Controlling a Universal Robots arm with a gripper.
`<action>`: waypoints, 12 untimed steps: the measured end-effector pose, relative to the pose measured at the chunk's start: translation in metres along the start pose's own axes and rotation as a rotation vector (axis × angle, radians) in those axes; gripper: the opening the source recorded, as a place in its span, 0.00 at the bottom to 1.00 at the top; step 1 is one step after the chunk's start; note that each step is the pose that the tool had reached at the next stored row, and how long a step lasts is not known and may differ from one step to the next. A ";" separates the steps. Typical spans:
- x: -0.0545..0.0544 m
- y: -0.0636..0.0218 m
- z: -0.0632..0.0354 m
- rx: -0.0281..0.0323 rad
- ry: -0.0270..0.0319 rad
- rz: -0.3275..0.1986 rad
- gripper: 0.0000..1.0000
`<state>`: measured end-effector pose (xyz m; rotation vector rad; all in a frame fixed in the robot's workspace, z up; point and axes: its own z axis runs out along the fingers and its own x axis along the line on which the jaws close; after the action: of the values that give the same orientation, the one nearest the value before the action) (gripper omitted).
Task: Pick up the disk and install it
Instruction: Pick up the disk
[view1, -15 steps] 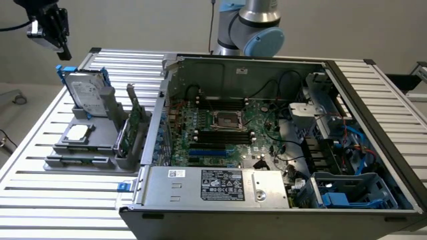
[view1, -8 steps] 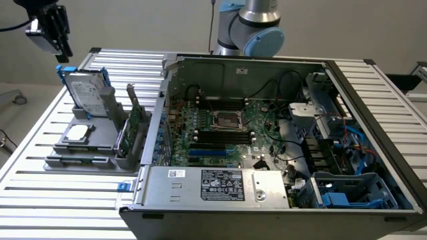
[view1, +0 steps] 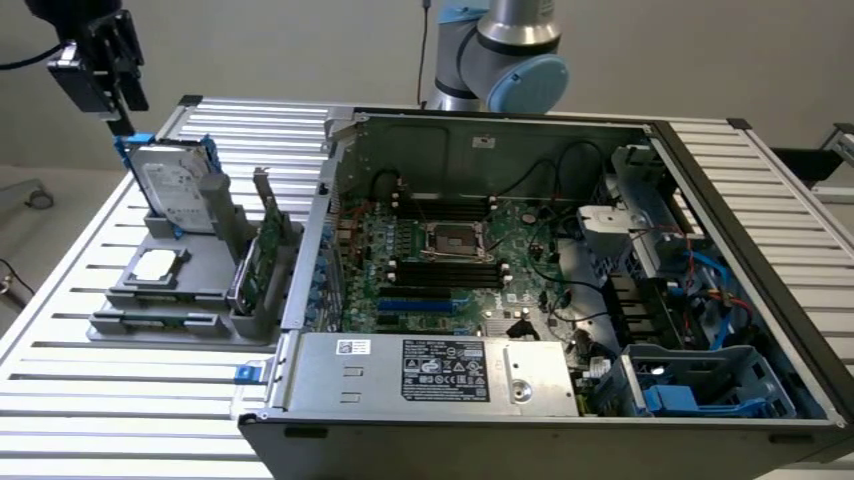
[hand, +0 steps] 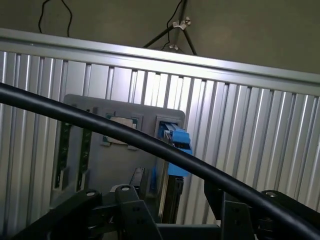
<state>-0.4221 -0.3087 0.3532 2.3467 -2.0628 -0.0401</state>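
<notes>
The disk (view1: 180, 185), a silver-grey drive with a white label in a blue carrier, stands upright in a grey holder (view1: 160, 300) at the exterior view's left, outside the computer case. My gripper (view1: 128, 125) hangs just above the disk's top edge and does not touch it. From the wrist, the disk's blue carrier (hand: 176, 145) appears edge-on, straight beyond my gripper (hand: 182, 220). The black fingers (hand: 131, 212) stand apart with nothing between them. A black cable (hand: 150, 145) crosses in front of the holder (hand: 125, 165).
The holder also carries a small square silver chip (view1: 156, 265) and an upright green circuit card (view1: 274, 245). The open computer case (view1: 534, 250) lies on the slatted metal table (view1: 80, 390), with a blue drive cage (view1: 707, 385) in its near corner. The arm's base (view1: 501, 50) rises behind the case.
</notes>
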 end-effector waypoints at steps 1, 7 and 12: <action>0.000 0.0003 0.0018 0.0001 0.0000 0.000 0.60; 0.000 0.0012 0.0129 0.0001 0.0001 -0.002 0.60; -0.002 0.0037 0.0220 0.0001 0.0002 -0.004 0.60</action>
<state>-0.4267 -0.3074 0.3313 2.3509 -2.0581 -0.0398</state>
